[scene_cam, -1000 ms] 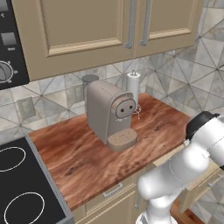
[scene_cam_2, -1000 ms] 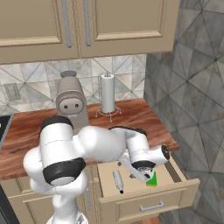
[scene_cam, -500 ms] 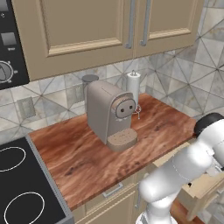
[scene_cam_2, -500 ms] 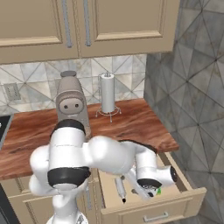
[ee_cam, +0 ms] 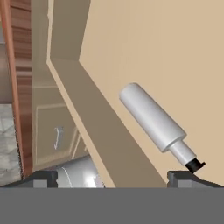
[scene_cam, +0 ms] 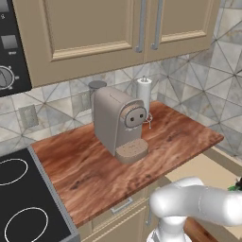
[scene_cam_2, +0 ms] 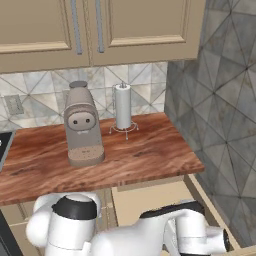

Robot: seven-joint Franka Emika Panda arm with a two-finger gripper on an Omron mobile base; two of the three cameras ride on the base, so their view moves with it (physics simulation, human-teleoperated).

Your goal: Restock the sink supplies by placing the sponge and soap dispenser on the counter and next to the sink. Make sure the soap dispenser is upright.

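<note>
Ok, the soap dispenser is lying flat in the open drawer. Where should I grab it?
Grip the soap dispenser across its wide white cylindrical body, not the narrow neck or black tip. It lies on its side on the drawer floor, so come from above, open gripper fingers straddling the body crosswise.

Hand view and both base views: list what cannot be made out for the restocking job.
- Drawer contents, right base view: hidden behind the robot's arm.
- Green thing, left base view: cut off by the right edge, unidentifiable.
</note>
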